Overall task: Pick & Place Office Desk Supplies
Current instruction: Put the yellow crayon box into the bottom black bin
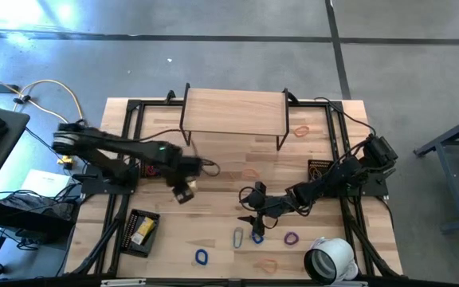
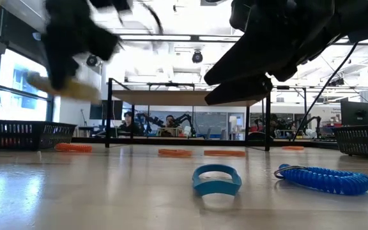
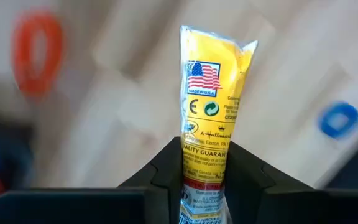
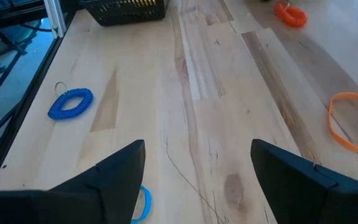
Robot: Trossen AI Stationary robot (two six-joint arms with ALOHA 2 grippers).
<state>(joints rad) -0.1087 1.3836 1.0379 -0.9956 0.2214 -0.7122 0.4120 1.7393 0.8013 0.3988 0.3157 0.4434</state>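
My left gripper [image 1: 184,191] hangs over the table's left middle, shut on a yellow-and-white packet [image 3: 213,81]. In the low view it is a blur [image 2: 69,57] high above the table. My right gripper [image 1: 253,211] stands open near the table's middle, nothing between its fingers [image 4: 197,180]. In front of it lie a teal-blue oval band [image 1: 238,237], a blue loop [image 1: 256,237], a purple loop [image 1: 292,237] and another blue loop [image 1: 202,257]. Orange bands [image 1: 301,130] [image 1: 268,265] lie flat on the wood. My left gripper pinches the packet between its two fingers [image 3: 166,171] near one end [image 3: 205,149]. Most of the packet sticks out past the fingertips. The fingers point steeply down from above. The packet is lifted clear of the table.
A black mesh basket [image 1: 139,231] holding yellow packets stands at the near left, and a second basket [image 1: 321,169] sits at the right. A large white hollow container lies at the near right. A wooden shelf on black legs [image 1: 233,112] spans the far side.
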